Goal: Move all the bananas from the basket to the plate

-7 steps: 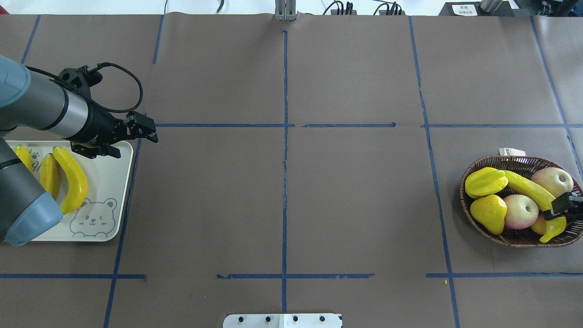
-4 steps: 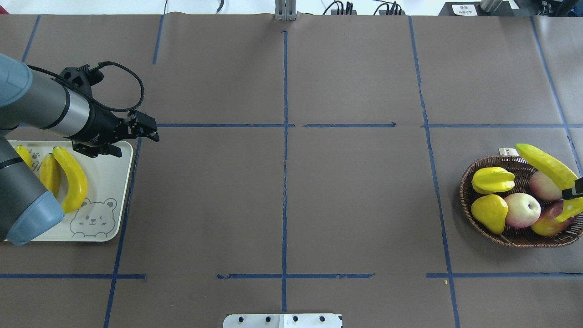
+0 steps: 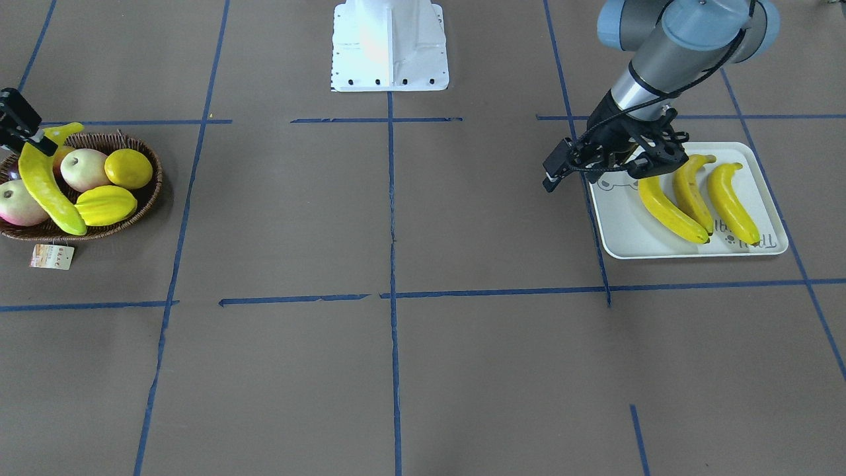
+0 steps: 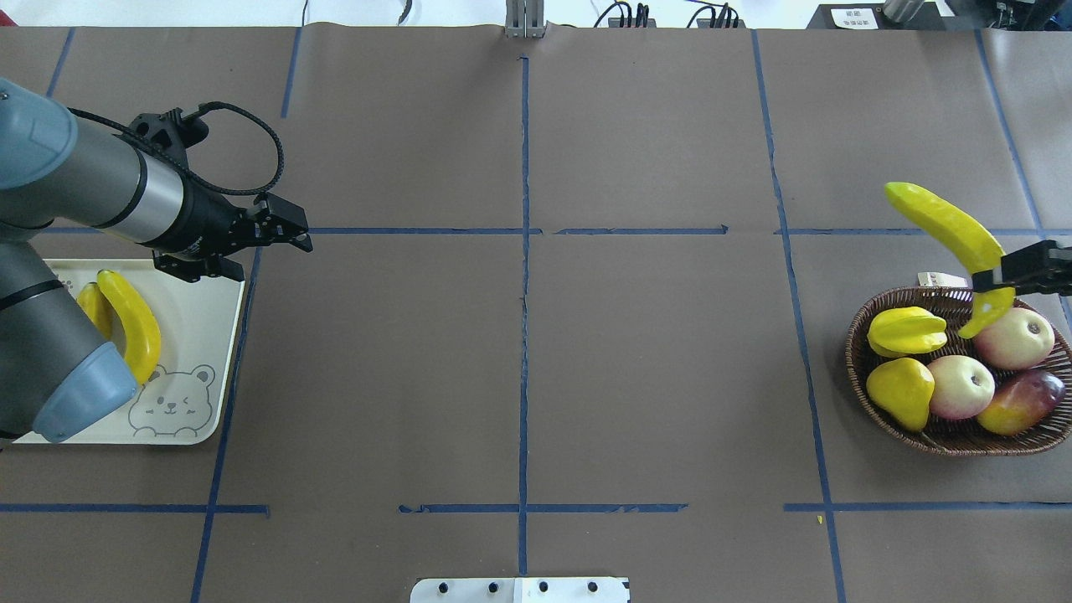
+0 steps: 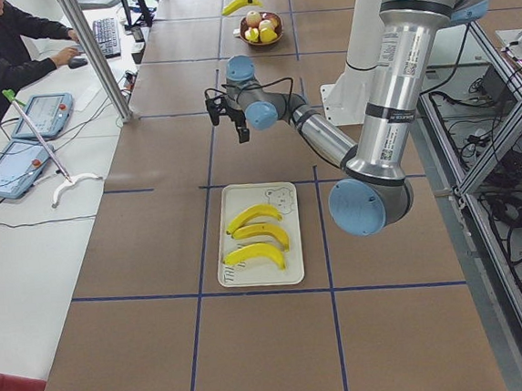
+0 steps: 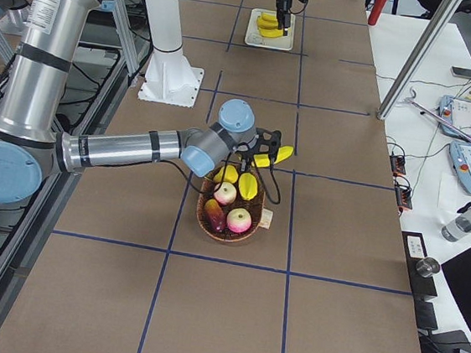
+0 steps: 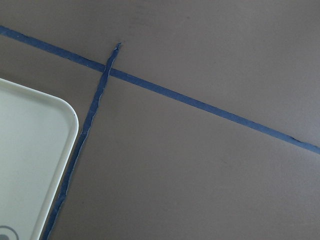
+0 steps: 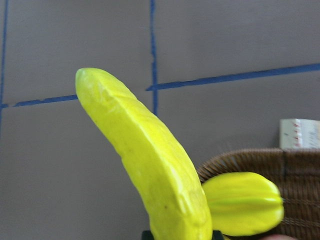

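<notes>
My right gripper [image 4: 1001, 280] is shut on a yellow banana [image 4: 946, 226] and holds it tilted in the air over the far rim of the wicker basket [image 4: 955, 442]. The same banana [image 8: 145, 165] fills the right wrist view. The white bear plate [image 4: 201, 318] lies at the left, with three bananas [image 3: 691, 192] side by side on it. In the overhead view my arm hides one of them. My left gripper [image 4: 293, 234] is open and empty, just past the plate's far right corner, over bare table.
The basket also holds a starfruit [image 4: 904, 331], a yellow pear [image 4: 900, 392], two apples [image 4: 959, 385] and a reddish mango [image 4: 1017, 402]. A paper tag [image 4: 938, 279] lies behind the basket. Blue tape lines cross the brown table between basket and plate.
My right gripper has lifted the banana out of the basket, up and towards the far side. My left gripper has moved a little right.
</notes>
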Robot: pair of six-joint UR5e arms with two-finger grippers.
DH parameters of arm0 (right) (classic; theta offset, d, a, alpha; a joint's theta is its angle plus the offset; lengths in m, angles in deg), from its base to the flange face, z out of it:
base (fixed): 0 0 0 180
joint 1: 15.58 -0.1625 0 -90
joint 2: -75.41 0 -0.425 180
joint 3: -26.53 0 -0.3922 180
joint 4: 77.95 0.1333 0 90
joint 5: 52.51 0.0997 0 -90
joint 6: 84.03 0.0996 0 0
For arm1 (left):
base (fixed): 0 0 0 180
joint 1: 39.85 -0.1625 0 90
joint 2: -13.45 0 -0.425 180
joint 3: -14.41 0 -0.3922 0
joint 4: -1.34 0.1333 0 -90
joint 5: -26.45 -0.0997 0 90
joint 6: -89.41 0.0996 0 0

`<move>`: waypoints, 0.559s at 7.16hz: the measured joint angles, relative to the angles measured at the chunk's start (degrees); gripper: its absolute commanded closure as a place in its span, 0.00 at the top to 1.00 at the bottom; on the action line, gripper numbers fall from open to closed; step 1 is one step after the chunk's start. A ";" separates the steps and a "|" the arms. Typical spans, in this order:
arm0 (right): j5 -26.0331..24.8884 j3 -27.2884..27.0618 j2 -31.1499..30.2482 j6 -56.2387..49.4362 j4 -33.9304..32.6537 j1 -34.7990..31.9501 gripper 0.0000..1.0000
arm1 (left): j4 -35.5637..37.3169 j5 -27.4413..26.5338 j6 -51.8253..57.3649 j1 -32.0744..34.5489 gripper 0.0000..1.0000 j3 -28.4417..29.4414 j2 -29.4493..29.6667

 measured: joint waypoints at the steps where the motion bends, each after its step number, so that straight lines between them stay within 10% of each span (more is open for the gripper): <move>1: -2.39 0.16 6.54 2.51 -2.33 4.22 0.00 | -0.23 0.02 -2.58 -0.52 1.00 0.08 1.78; 4: -22.10 -1.28 24.10 16.94 -14.59 22.19 0.00 | -0.73 0.12 -11.90 -1.95 1.00 -0.07 7.07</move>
